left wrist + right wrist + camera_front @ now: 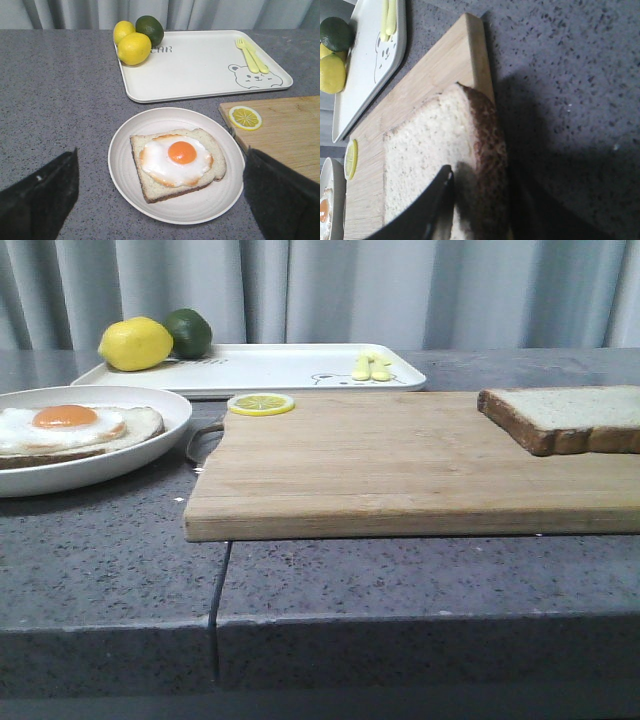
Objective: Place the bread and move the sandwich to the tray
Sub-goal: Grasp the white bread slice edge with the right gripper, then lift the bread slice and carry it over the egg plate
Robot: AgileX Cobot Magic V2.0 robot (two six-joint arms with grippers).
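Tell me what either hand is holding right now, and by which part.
The left hand is open above the sandwich, holding nothing. The right hand straddles the bread at its crust edge; a closed hold cannot be confirmed.

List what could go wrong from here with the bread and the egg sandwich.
1. The bread lies at the cutting board's far right end, and the right gripper seems to bear on just one crust edge, so it may tilt or slip when lifted.
2. The fried egg lies loose on its slice; off-centre bread could push it off.
3. The lemons and lime crowd one corner of the tray; aim for its bare middle.
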